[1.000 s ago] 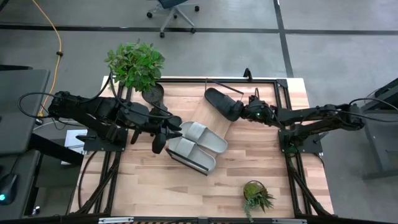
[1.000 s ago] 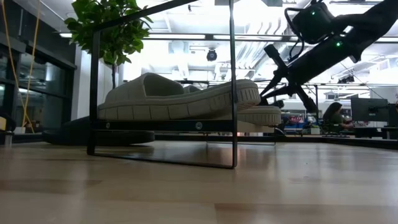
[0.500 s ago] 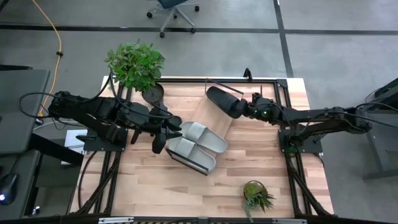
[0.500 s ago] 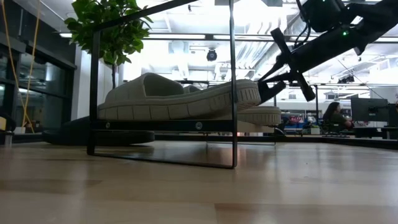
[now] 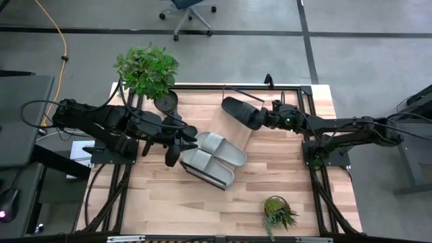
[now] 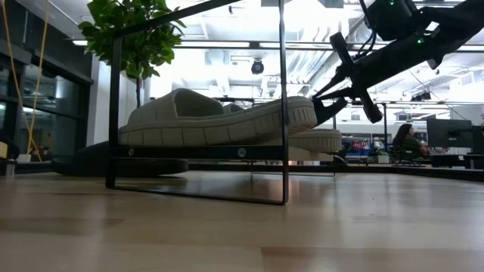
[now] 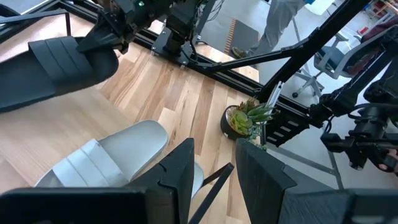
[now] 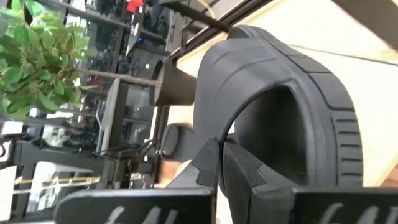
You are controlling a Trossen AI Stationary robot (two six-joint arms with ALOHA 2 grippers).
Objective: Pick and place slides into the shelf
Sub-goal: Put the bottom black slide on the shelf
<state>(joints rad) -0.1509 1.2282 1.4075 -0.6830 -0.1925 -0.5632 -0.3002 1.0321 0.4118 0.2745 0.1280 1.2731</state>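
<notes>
from above, the right gripper is clamped on a black slide over the far end of the shelf, where two grey-green slides lie. the left gripper sits beside them. in the left wrist view its fingers stand apart, holding nothing.

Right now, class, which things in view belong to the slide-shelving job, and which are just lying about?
Job: shelf; two grey-green slides on it; black slide in the right end effector; second black slide on the table.
Lying about: large leafy plant; small potted plant; office chair.
</notes>
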